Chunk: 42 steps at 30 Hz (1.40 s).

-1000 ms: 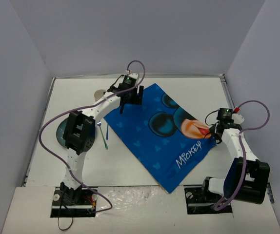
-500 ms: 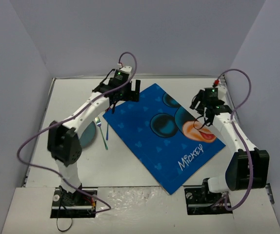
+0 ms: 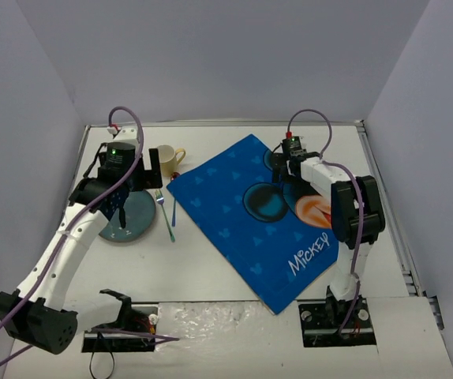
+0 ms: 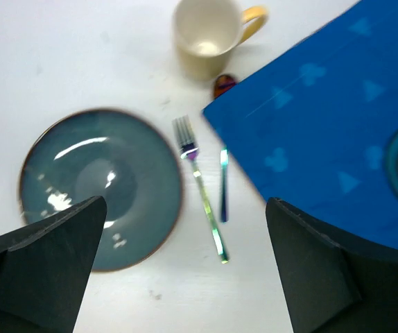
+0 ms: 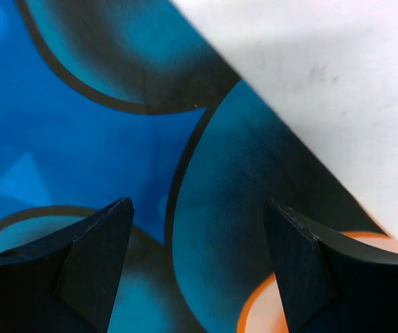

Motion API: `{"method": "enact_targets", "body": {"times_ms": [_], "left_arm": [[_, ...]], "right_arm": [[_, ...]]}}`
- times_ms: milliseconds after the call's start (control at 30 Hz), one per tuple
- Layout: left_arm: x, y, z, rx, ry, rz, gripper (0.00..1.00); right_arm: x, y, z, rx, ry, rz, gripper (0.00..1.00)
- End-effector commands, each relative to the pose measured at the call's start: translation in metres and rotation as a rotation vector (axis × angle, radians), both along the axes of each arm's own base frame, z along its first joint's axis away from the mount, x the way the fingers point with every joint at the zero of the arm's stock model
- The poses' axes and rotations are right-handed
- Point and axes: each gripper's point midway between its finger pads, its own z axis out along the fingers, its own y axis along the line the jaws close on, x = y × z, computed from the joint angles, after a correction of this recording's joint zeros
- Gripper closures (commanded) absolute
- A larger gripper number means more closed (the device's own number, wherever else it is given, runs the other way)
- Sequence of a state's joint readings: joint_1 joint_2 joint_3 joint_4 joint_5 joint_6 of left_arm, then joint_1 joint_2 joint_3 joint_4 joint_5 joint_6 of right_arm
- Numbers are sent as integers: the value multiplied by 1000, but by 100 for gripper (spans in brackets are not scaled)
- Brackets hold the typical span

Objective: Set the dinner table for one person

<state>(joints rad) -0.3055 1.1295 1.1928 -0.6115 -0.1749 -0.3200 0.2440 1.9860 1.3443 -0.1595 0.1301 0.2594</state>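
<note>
The dinner table [image 3: 211,272] is the white tabletop. A blue Mickey-print placemat [image 3: 266,221] lies on it at an angle. Left of the mat are a teal plate [image 3: 129,219], a shiny fork [image 3: 166,217], a thin blue utensil [image 3: 174,213] and a cream mug [image 3: 167,157]. My left gripper [image 3: 136,185] hangs open above the plate and fork, holding nothing; the left wrist view shows the plate [image 4: 102,187], fork [image 4: 202,194], mug [image 4: 206,35] and mat [image 4: 338,125] below the gripper [image 4: 187,205]. My right gripper [image 3: 284,162] is open just over the mat's far edge [image 5: 81,104], empty [image 5: 199,202].
A dark reddish spoon bowl [image 4: 223,84] peeks out from under the mat's corner near the mug. Grey walls close in the table on three sides. Bare white table [image 5: 338,69] lies beyond the mat's far edge.
The left gripper swung left from the mat's far corner to above the plate. The right gripper let go of the mat's right edge, opened, and moved up to the mat's far edge.
</note>
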Motion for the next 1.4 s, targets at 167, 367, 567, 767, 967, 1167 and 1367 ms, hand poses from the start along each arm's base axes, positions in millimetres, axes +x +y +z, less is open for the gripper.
{"method": "enact_targets", "body": {"times_ms": [167, 367, 567, 767, 967, 1167, 1367], "left_arm": [[-10, 38, -4, 46, -88, 105, 3], [-9, 43, -13, 52, -66, 127, 3], [-8, 48, -18, 62, -52, 142, 3], [-7, 51, -20, 64, -42, 152, 3], [-5, 55, -23, 63, -36, 164, 3], [-5, 57, -25, 66, -28, 170, 3], [-4, 55, -23, 55, -32, 162, 3]], "right_arm": [[37, 5, -6, -37, -44, 49, 31], [48, 1, -36, -49, 3, 60, 32], [72, 0, -46, -45, -7, 72, 32], [91, -5, -53, -47, -5, 69, 33], [111, -16, -57, -71, 11, 52, 33], [132, -40, -42, -105, -24, -3, 35], [141, -39, 34, -118, -156, 15, 36]]}}
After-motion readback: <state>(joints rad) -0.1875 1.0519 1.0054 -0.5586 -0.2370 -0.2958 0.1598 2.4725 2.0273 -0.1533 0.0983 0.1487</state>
